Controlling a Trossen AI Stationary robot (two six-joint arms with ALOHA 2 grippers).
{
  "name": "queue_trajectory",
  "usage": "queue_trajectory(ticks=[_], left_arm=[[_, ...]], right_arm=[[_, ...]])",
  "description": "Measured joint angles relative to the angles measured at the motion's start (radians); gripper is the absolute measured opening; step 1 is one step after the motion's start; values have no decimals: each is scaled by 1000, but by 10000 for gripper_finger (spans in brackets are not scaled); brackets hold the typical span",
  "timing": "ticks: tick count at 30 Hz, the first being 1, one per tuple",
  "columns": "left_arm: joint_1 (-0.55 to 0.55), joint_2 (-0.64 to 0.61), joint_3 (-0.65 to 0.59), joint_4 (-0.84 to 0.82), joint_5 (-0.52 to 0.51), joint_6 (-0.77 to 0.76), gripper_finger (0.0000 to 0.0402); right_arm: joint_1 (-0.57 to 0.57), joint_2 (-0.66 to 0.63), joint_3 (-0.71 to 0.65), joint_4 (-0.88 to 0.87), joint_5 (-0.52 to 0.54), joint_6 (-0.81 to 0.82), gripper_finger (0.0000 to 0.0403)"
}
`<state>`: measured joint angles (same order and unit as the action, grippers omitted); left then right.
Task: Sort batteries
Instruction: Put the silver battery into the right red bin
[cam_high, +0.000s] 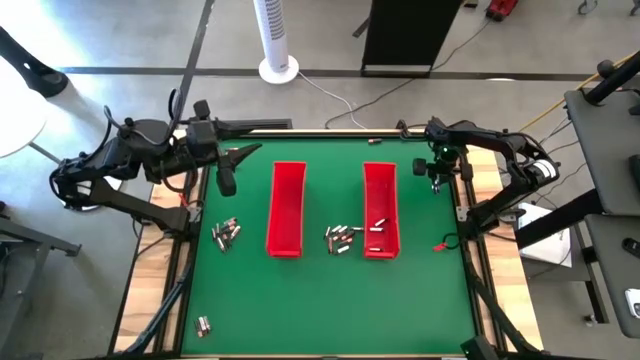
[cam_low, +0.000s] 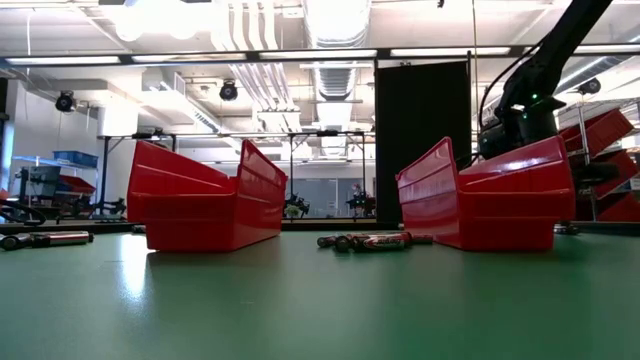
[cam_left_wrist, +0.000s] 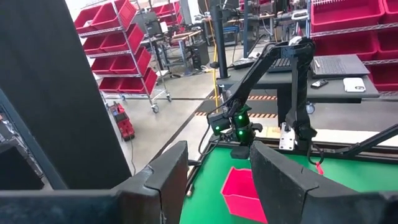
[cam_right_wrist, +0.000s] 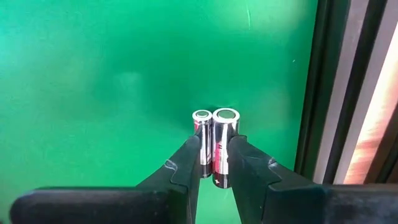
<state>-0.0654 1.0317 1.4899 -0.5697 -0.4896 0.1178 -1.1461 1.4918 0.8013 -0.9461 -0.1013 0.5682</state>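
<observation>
— What's on my table?
— I see a green-matted table (cam_high: 320, 300) carrying two long red plastic trays (cam_high: 286, 208) at frame centre, with small silvery metal batteries (cam_high: 341, 238) clustered between them, more at centre left (cam_high: 225, 234) and lower left (cam_high: 203, 325).

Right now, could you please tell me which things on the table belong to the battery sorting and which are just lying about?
Part of the job:
- two small silvery metal batteries clamped in the right claw
- loose silvery batteries between the trays and near the left edge
- two long red plastic trays

Just lying about:
- small red item on the green mat
</observation>
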Motion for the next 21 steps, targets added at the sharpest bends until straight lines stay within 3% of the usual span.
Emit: queue_trajectory(ticks=[21], left_arm=[[0,6,0,4,0,3,155]], right_arm=[[5,-32,0,5,-13,28,134]])
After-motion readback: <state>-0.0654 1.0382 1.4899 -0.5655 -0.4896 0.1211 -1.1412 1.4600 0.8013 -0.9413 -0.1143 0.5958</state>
